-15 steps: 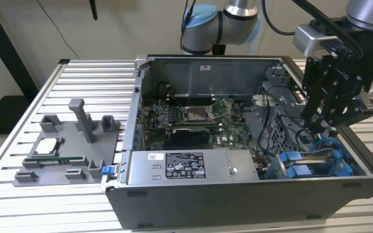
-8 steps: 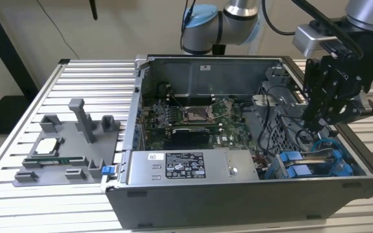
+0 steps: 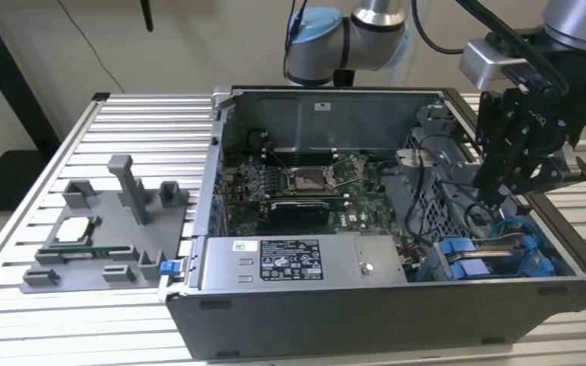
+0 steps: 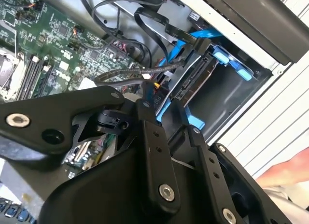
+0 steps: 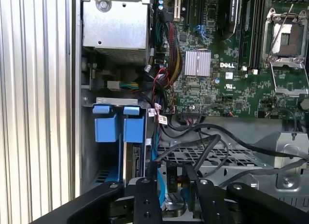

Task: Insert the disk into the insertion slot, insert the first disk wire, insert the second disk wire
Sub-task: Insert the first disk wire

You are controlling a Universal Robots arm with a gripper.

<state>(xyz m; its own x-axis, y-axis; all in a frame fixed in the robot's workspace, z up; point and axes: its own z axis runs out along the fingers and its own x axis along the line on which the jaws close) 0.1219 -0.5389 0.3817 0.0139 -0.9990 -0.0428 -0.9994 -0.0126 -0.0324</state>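
End effector point(image 3: 499, 198) low inside case, directly over disk point(image 4: 194, 84) seated in insertion slot point(image 5: 87, 151); grip state: open, empty. Blue wire point(image 4: 179, 46) & black cables point(image 5: 212, 144) crowding approach.

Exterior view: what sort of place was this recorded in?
Probably a robotics lab workbench for computer assembly: an open desktop computer case sits on a slotted aluminium table, beside a grey parts fixture, with a robot arm reaching over it.
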